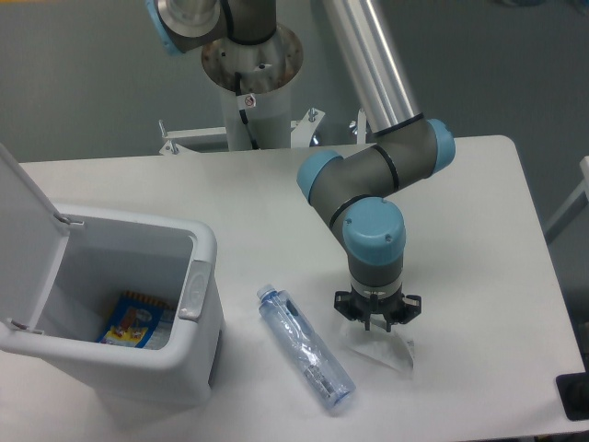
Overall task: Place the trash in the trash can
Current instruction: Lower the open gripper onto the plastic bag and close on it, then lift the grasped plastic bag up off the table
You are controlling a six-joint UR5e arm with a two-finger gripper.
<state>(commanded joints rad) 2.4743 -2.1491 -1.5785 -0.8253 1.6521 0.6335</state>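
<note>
We see the hand (375,324) pressed down onto the wrapper (386,348) on the table (479,276), fingers partly closed, apparently not yet pinching it; the bottle (304,348) lies just left.

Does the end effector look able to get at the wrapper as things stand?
Probably yes. The end effector is right down on the wrapper, nothing lies between them, and the bottle lies apart to the side.

Bare table (230,212) lies between trash can (198,359) and hand (375,324); only the bottle (304,348) intervenes.
</note>
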